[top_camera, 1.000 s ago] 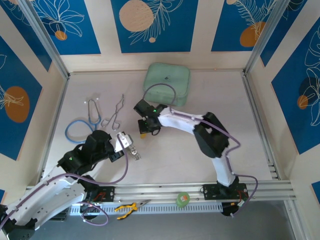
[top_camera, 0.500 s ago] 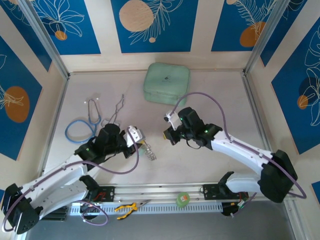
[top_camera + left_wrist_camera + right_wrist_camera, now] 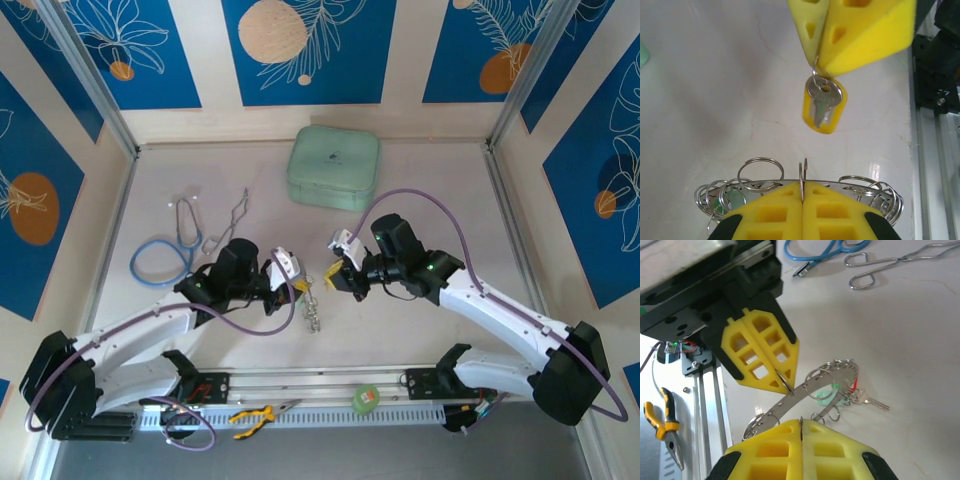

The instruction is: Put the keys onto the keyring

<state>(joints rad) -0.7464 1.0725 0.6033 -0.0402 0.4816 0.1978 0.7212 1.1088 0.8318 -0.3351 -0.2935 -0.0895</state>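
Note:
My left gripper [image 3: 802,184] is shut on one small loop of the keyring [image 3: 765,181], a silvery band hung with many small loops. The keyring [image 3: 313,312] dangles below the left gripper [image 3: 298,285] over the table's middle. Green and red keys [image 3: 840,394] hang at the keyring's far end, close to the tabletop. My right gripper [image 3: 801,423] is shut on the thin split ring of a yellow-headed key [image 3: 823,106]. That key hangs from the right gripper [image 3: 817,62] just above the keyring's band, without touching it. The two grippers face each other tip to tip [image 3: 330,277].
A blue stethoscope [image 3: 160,255] and wire tongs [image 3: 230,225] lie to the left. A pale green case [image 3: 333,166] sits at the back. Yellow-handled pliers [image 3: 255,413] and a green tape roll [image 3: 366,399] rest on the front rail.
Both arms have closed in on the table's middle. The left gripper carried the keyring to the right, and the right gripper brought the yellow key up to face it.

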